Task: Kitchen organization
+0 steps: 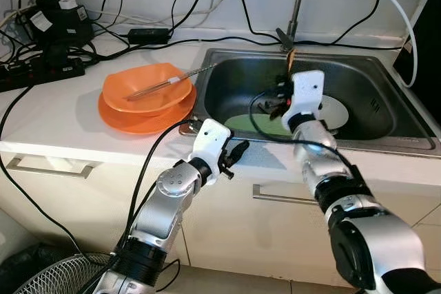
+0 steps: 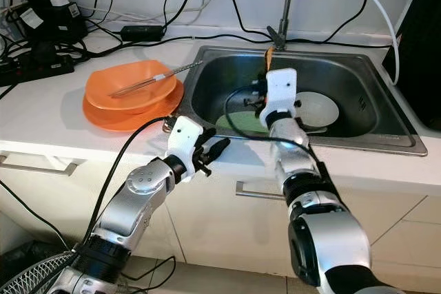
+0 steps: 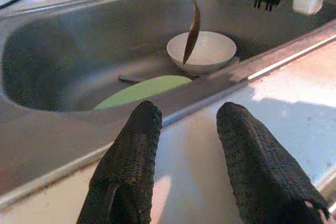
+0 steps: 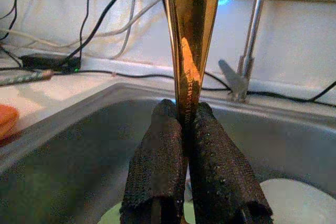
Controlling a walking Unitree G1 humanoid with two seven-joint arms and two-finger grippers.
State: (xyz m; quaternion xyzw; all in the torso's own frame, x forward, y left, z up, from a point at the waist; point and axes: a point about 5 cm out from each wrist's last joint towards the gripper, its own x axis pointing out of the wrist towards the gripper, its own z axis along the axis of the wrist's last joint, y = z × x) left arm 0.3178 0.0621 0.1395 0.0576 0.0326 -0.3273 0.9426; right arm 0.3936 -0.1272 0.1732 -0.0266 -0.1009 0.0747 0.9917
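Up at the centre of the head frames, my right gripper (image 4: 184, 129) was over the sink (image 1: 386, 129), its fingers clamped on a gold spoon (image 4: 190, 35). I saw the spoon's long axis close to vertical, handle rising toward the faucet (image 1: 298, 12), bowl end hanging down above the white bowl (image 3: 207, 51) and green plate (image 3: 142, 88). My left gripper (image 3: 184, 161) sat at the counter edge in the lower middle, fingers apart and holding nothing, pointing toward the sink. Orange bowls (image 1: 146, 98) with a long thin utensil (image 1: 172, 82) sat at left.

Brushed steel sink (image 1: 358, 84); glossy, perhaps brass, spoon (image 4: 190, 30).
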